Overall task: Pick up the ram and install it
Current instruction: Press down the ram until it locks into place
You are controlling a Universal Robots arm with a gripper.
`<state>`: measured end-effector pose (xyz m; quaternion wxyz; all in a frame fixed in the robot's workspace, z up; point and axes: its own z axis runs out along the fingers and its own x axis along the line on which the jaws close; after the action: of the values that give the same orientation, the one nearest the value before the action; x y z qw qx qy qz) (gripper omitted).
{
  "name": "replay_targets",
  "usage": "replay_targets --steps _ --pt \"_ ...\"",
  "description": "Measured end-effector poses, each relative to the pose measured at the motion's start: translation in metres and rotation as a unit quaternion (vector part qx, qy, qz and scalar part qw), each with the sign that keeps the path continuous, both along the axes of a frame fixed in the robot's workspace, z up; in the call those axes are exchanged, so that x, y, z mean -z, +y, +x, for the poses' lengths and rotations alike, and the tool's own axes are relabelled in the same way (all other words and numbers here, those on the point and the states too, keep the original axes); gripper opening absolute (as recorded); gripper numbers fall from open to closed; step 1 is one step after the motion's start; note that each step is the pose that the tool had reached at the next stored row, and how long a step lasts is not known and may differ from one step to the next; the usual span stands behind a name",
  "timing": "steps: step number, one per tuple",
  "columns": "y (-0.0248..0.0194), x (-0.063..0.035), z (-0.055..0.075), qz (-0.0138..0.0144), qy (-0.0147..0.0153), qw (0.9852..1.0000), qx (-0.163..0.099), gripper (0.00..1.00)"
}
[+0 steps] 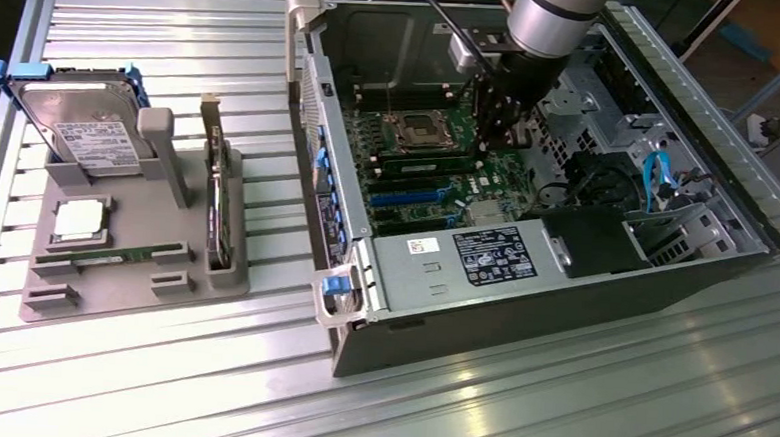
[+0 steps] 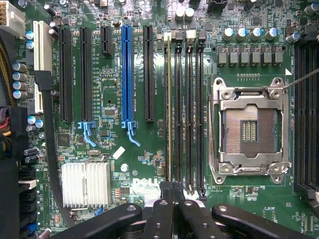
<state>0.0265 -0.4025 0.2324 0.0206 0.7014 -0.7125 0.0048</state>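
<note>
Gripper [image 2: 172,191] closed, empty, over motherboard [image 2: 149,164] | ram [image 1: 431,165] seated inside computer case [image 1: 521,275]

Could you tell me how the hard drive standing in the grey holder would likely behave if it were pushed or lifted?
The hard drive looks like a rigid metal block, so probably stiff and heavy for its size. Standing tilted on edge in the grey holder, it might tip if pushed.

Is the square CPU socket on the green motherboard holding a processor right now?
No. In the wrist view the metal-framed CPU socket on the green motherboard lies open and bare, its contact field exposed with no chip seated in it.
</note>
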Motion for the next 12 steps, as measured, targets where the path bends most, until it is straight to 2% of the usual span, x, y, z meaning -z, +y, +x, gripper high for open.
replay_targets --steps 12 --pt "0.0000 0.0020 0.0000 -0.0001 0.0000 1.0000 0.000 0.11"
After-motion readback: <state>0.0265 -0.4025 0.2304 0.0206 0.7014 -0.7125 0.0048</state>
